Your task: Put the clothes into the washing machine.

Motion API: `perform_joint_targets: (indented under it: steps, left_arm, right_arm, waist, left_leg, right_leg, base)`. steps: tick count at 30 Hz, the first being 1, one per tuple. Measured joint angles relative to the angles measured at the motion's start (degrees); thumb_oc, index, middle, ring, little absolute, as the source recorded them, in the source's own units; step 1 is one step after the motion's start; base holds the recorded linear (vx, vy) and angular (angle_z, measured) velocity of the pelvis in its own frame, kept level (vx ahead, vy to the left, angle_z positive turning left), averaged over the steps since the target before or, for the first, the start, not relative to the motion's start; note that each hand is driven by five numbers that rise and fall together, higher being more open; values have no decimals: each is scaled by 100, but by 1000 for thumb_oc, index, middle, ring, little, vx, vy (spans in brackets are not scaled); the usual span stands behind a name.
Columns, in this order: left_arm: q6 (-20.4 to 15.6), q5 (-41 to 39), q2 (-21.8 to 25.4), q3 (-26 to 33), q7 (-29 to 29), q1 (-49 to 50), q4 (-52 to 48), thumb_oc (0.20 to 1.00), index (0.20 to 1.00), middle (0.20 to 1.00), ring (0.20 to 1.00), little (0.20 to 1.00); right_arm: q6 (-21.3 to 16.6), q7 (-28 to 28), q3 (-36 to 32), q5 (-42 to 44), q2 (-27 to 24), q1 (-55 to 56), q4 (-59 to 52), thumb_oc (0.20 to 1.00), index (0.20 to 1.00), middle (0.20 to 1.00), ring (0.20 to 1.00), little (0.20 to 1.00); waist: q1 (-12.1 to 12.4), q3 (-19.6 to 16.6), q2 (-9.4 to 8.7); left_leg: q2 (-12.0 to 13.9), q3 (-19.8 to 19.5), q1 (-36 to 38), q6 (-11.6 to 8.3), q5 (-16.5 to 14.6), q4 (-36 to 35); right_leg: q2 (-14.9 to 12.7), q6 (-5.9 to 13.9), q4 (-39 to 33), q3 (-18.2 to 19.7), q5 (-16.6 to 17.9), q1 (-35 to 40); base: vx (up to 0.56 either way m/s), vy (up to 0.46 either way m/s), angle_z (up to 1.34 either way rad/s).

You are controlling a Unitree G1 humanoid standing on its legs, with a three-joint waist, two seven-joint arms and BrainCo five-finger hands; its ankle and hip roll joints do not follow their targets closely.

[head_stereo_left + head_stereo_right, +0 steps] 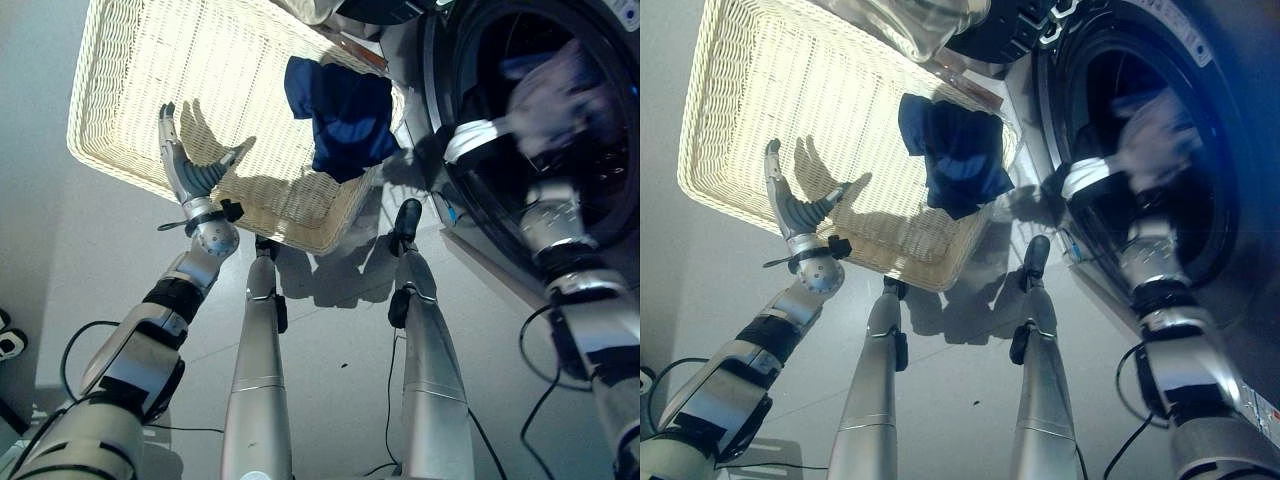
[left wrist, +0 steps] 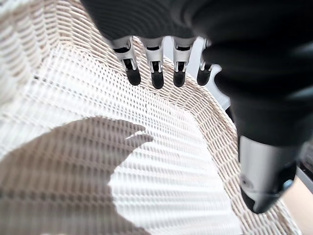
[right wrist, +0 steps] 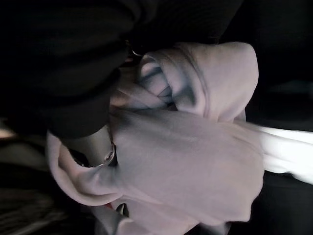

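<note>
The washing machine (image 1: 560, 120) stands open with the right hand (image 3: 98, 147) inside its drum, curled round a pale lilac garment (image 3: 195, 147); I judge it should reach deeper before letting go, so no cloth trails over the door rim. The wicker basket (image 1: 120, 90) holds 1 navy garment (image 1: 340, 115) draped over its edge (next in line). The right wrist view shows that clutch, while the left wrist view shows the left hand (image 2: 156, 54) spread and empty over bare weave.
</note>
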Motion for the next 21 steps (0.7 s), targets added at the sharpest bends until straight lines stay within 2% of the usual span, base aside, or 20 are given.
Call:
perform_joint_targets:
  steps: [1,2,5,8,13,16,17,20,21]
  left_arm:
    - [-4,-30,78,3,-12,147,1,1000,1000,1000,1000,1000]
    - [-3,-41,155,7,-24,263,-1,1000,1000,1000,1000,1000]
    - [18,-225,266,9,-134,368,5,1000,1000,1000,1000,1000]
    - [26,-281,300,7,-326,216,25,1000,1000,1000,1000,1000]
    - [25,-427,312,0,-555,-63,95,1000,1000,1000,1000,1000]
    - [32,-429,307,-29,-592,-71,117,1000,1000,1000,1000,1000]
    - [43,-429,301,-50,-599,-89,148,1000,1000,1000,1000,1000]
    - [45,-456,308,-88,-602,-171,241,1000,1000,1000,1000,1000]
    - [52,-477,310,-150,-604,-188,271,1000,1000,1000,1000,1000]
  right_arm:
    - [-270,-376,-91,-300,-16,15,-26,1000,1000,1000,1000,1000]
    - [-412,-948,-210,-708,-22,83,-152,1000,1000,1000,1000,1000]
    - [-394,-1678,-217,-1492,-26,142,-246,1000,1000,1000,1000,1000]
    - [-211,-1687,-163,-1783,-27,97,-79,1000,1000,1000,1000,1000]
    - [541,-1570,111,-2356,-56,-30,350,1000,1000,1000,1000,1000]
    - [1936,-1621,983,-3490,-188,-145,821,1000,1000,1000,1000,1000]
    - [2505,-1566,1234,-3795,-243,-225,962,1000,1000,1000,1000,1000]
    - [3214,-1517,1644,-4308,-274,-355,1176,1000,1000,1000,1000,1000]
    - [3345,-1514,1687,-4477,-282,-369,1172,1000,1000,1000,1000,1000]
  waist:
    - [-8,0,-1]
    - [0,3,4]
    - [-7,10,4]
    - [-5,10,2]
    - [-11,11,1]
    - [-10,11,2]
    - [-14,10,1]
    - [-14,10,2]
    - [-13,10,2]
  left_leg:
    - [-3,-3,-11,0,0,2]
    - [-12,3,-35,2,-1,10]
    - [-19,4,-65,7,-4,29]
    - [-22,3,-66,21,-13,54]
    - [-33,-31,-66,34,-18,82]
    - [-41,-91,-67,35,-14,80]
    - [-41,-95,-68,37,-13,76]
    - [-42,-109,-81,40,-12,57]
    - [-42,-117,-87,41,-12,57]
  right_leg:
    - [-3,4,-19,-6,7,4]
    - [-7,12,-74,-2,45,5]
    - [-10,18,-141,0,91,8]
    - [-12,18,-140,6,102,17]
    - [-19,21,-146,-13,113,59]
    - [-21,21,-156,-47,111,102]
    - [-21,22,-155,-51,111,103]
    - [-24,21,-156,-69,111,95]
    - [-25,21,-156,-77,111,94]
  base:
    - [0,0,0]
    - [0,0,0]
    - [2,11,0]
    - [0,0,0]
    - [0,0,0]
    - [17,-54,4]
    - [12,-39,2]
    - [0,0,0]
    - [0,0,0]
